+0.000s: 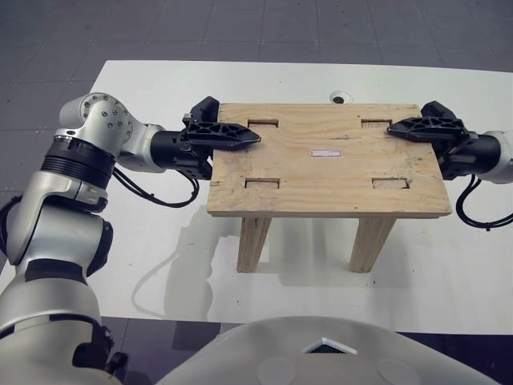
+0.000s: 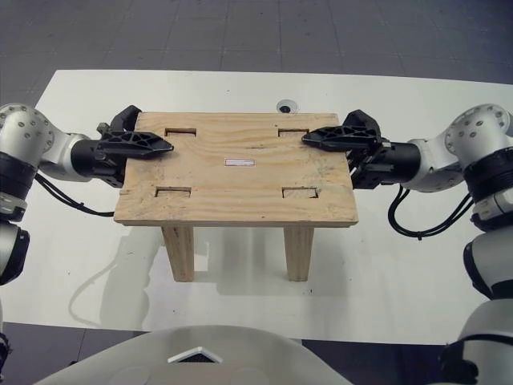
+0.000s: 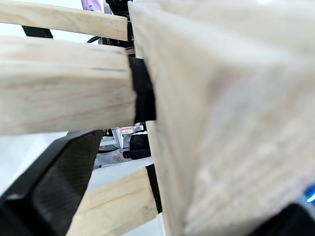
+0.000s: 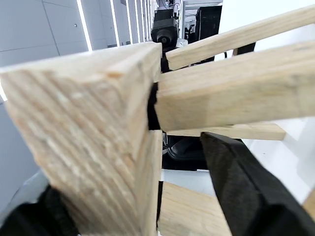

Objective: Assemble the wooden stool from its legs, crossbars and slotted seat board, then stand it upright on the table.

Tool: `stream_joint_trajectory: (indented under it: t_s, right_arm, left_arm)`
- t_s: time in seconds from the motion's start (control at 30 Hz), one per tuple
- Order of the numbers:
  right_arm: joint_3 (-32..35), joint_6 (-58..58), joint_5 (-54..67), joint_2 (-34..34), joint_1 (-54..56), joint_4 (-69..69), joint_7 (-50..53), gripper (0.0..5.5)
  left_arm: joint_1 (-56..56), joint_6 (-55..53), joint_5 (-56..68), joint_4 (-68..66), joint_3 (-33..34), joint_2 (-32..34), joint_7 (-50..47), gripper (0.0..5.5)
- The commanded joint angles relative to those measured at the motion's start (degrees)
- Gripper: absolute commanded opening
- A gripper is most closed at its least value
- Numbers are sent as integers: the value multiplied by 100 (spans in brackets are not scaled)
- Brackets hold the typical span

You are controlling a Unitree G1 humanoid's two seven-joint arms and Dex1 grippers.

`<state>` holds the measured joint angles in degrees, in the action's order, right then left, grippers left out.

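Note:
The wooden stool stands upright on the white table (image 1: 136, 88). Its slotted seat board (image 1: 321, 180) faces up, with two front legs (image 1: 254, 243) (image 1: 371, 243) showing below it. My left gripper (image 1: 239, 144) clasps the board's left edge, one finger on top and one underneath. At the right edge my right gripper (image 2: 322, 144) holds the board the same way. The left wrist view looks under the seat at a crossbar (image 3: 59, 93) and the board's edge (image 3: 221, 123). In the right wrist view the board's edge (image 4: 98, 128) and a crossbar (image 4: 236, 98) sit between dark fingers (image 4: 241, 187).
A round grommet hole (image 1: 341, 98) lies in the table just behind the stool. Bare table surface spreads in front of the legs and to both sides. Dark floor lies beyond the table's far edge.

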<state>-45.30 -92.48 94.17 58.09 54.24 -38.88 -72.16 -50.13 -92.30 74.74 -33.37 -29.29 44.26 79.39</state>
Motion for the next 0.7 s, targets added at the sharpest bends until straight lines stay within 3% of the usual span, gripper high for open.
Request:
stream_joint_trajectory:
  t_s: [0.03,0.2,0.5,0.6,0.7]
  right_arm:
    - [-3,-1,-565,212,-96,-58,-133,440]
    - [356,-1,-900,465,0,0,-521,542]
    - [1093,3,-1763,1083,-323,161,-1110,547]
    - [2297,878,-2156,1205,-740,435,-1086,547]
    - [4096,1793,-1933,742,-1186,689,216,547]
  left_arm:
    - [100,-18,-505,-16,6,130,298,458]
    - [-3,-13,-806,1,88,308,864,545]
    - [110,466,-1530,151,91,979,1300,548]
    - [179,1396,-2187,112,-45,1446,1303,548]
    - [198,2197,-2537,79,461,1809,1307,548]
